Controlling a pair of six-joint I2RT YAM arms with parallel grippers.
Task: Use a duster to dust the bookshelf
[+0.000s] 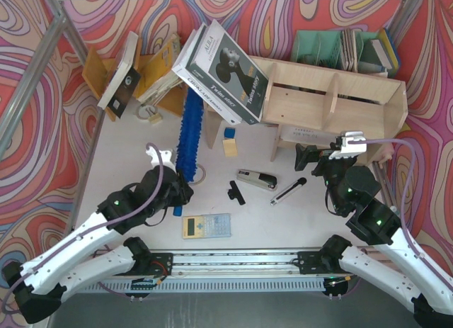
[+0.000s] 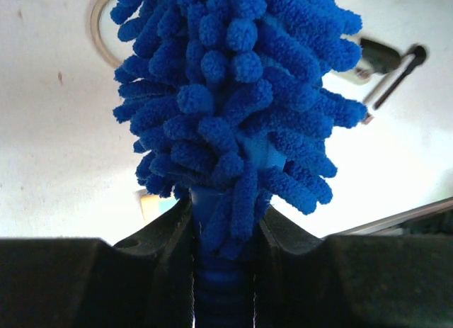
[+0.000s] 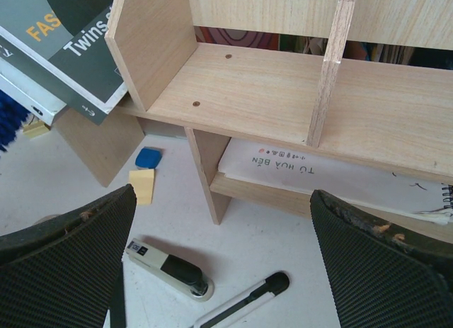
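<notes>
The pale plywood bookshelf [image 1: 333, 94] stands at the back right, with upright dividers and legs; it fills the right wrist view [image 3: 283, 87]. The bright blue fluffy duster [image 1: 190, 133] points away from me toward the books at the shelf's left end. My left gripper [image 1: 178, 190] is shut on the duster's blue handle [image 2: 221, 271], and the fluffy head [image 2: 233, 94] fills the left wrist view. My right gripper [image 1: 316, 161] is open and empty, in front of the shelf's lower compartment; it also shows in the right wrist view [image 3: 223, 257].
Large books [image 1: 223, 69] lean on the shelf's left end. An orange book rack [image 1: 127, 73] stands back left, a green organiser [image 1: 340, 48] behind the shelf. On the table lie a stapler [image 1: 256, 179], a box cutter, a black clip [image 1: 236, 192], a calculator [image 1: 207, 225] and sticky notes [image 1: 230, 145].
</notes>
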